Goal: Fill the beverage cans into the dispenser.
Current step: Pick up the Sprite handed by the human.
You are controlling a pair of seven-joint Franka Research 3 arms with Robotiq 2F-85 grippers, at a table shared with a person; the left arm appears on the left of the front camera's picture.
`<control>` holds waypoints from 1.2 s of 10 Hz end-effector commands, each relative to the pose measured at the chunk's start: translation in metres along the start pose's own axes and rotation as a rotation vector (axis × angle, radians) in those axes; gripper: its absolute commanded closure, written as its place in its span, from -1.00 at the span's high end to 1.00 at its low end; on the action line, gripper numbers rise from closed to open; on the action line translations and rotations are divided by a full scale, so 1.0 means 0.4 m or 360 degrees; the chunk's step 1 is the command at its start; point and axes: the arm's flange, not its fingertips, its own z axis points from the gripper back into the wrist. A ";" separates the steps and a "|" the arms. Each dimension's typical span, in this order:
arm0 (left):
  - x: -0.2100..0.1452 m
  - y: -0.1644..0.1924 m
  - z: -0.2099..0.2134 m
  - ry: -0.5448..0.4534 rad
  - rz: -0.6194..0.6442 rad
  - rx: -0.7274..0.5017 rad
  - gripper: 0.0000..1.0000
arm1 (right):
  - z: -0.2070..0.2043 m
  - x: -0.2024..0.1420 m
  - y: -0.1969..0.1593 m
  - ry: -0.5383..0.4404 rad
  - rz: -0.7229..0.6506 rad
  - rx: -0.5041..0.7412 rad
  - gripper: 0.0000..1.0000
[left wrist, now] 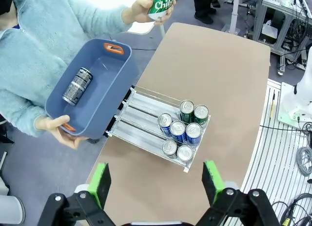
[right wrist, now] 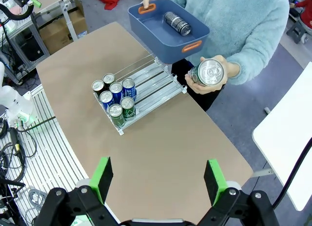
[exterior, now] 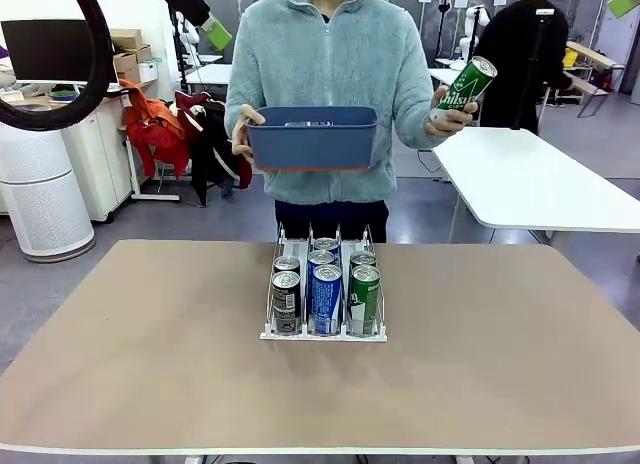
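Observation:
The dispenser (exterior: 323, 332) (left wrist: 141, 131) (right wrist: 151, 92) stands mid-table with several beverage cans at its low front end: dark ones (exterior: 286, 302) in the left lane, blue ones (exterior: 326, 298) in the middle, green ones (exterior: 364, 299) on the right. Across the table a person holds a blue bin (exterior: 312, 138) (left wrist: 105, 102) (right wrist: 161, 38) with one dark can (left wrist: 77, 86) (right wrist: 176, 23) lying in it. Their other hand lifts a green can (exterior: 464, 87) (left wrist: 162, 4) (right wrist: 210, 72). My left gripper (left wrist: 158, 179) and right gripper (right wrist: 158, 177) hover high above the table, both open and holding nothing.
A white table (exterior: 540, 179) stands behind on the right. Boxes, clothes and a white cylinder (exterior: 40, 199) sit at the back left. Bare tabletop (exterior: 150, 364) lies left, right and in front of the rack.

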 end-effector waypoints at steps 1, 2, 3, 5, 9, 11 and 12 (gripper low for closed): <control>-0.007 0.003 -0.003 -0.0034 -0.0004 -0.0017 1.00 | 0.001 -0.003 0.003 0.0002 -0.0004 0.0013 1.00; -0.007 0.003 -0.003 -0.0034 -0.0004 -0.0017 1.00 | 0.001 -0.003 0.003 0.0002 -0.0004 0.0013 1.00; -0.007 0.003 -0.003 -0.0034 -0.0004 -0.0017 1.00 | 0.001 -0.003 0.003 0.0002 -0.0004 0.0013 1.00; -0.007 0.003 -0.003 -0.0034 -0.0004 -0.0017 1.00 | 0.001 -0.003 0.003 0.0002 -0.0004 0.0013 1.00; -0.007 0.003 -0.003 -0.0034 -0.0004 -0.0017 1.00 | 0.001 -0.003 0.003 0.0002 -0.0004 0.0013 1.00; -0.007 0.003 -0.003 -0.0034 -0.0004 -0.0017 1.00 | 0.001 -0.003 0.003 0.0002 -0.0004 0.0013 1.00; -0.007 0.003 -0.003 -0.0034 -0.0004 -0.0017 1.00 | 0.001 -0.003 0.003 0.0002 -0.0004 0.0013 1.00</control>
